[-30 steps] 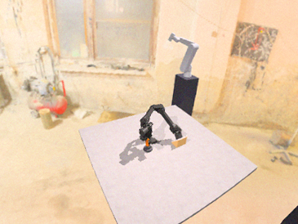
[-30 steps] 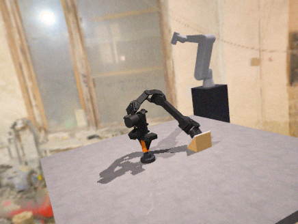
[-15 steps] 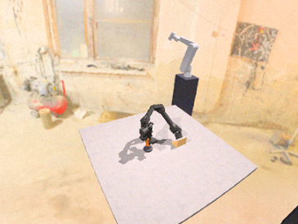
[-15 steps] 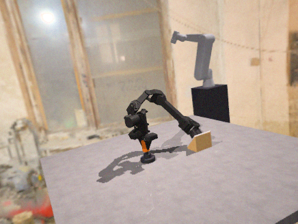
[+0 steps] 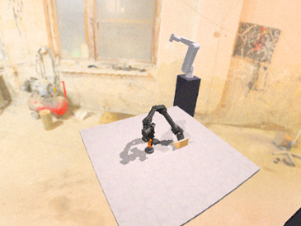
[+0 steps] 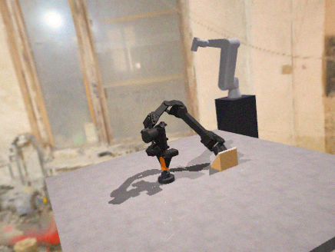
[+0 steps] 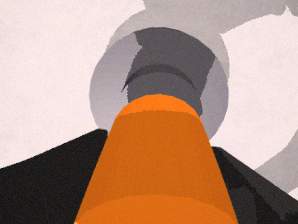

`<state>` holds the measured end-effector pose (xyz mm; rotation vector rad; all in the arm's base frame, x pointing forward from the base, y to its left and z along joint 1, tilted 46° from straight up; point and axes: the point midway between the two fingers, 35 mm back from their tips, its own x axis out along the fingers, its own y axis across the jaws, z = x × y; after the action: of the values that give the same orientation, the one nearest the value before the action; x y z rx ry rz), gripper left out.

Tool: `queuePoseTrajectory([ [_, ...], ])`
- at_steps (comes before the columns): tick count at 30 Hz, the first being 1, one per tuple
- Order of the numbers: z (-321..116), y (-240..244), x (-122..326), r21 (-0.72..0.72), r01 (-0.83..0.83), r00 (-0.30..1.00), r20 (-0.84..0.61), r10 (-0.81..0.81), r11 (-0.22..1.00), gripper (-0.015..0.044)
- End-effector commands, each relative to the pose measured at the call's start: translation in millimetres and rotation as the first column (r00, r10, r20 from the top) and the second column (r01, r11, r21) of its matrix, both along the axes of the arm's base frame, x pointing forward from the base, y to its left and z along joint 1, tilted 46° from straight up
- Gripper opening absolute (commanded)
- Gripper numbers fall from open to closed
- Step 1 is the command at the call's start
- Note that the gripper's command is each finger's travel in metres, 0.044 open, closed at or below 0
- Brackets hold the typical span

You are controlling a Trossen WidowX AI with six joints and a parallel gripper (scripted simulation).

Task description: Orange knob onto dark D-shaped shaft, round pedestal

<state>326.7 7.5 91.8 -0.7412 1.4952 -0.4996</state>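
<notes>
My gripper (image 5: 150, 143) (image 6: 164, 164) (image 7: 157, 148) is shut on the orange knob (image 6: 163, 162) (image 7: 157, 165), which stands roughly upright between the black fingers. The round dark pedestal (image 5: 149, 151) (image 6: 167, 179) (image 7: 103, 95) is on the table below it. In the exterior view a short dark part of the shaft (image 6: 166, 173) shows between the knob's lower end and the pedestal, so the knob is not against the base. In the wrist view the knob's lower end overlaps the pedestal's middle. The knob's hole and both flat sides are hidden.
A tan wedge-shaped block (image 5: 181, 143) (image 6: 229, 159) is beside the arm's base on the grey table (image 5: 192, 183) (image 6: 230, 207). Behind the table, a grey arm (image 5: 189, 59) (image 6: 228, 65) stands on a black column (image 5: 186, 94) (image 6: 237, 117). My arm's shadow falls around the pedestal.
</notes>
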Motion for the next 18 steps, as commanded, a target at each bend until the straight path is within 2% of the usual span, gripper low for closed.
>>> queuePoseTrajectory([
  [1, 0.4, 1.4, 0.2, 0.003, -0.018, 1.0, -0.017, 0.019, 1.0, 0.0],
  [18, 1.6, 1.4, 7.1, 0.003, -0.018, 1.0, -0.017, 0.018, 1.0, 0.0],
])
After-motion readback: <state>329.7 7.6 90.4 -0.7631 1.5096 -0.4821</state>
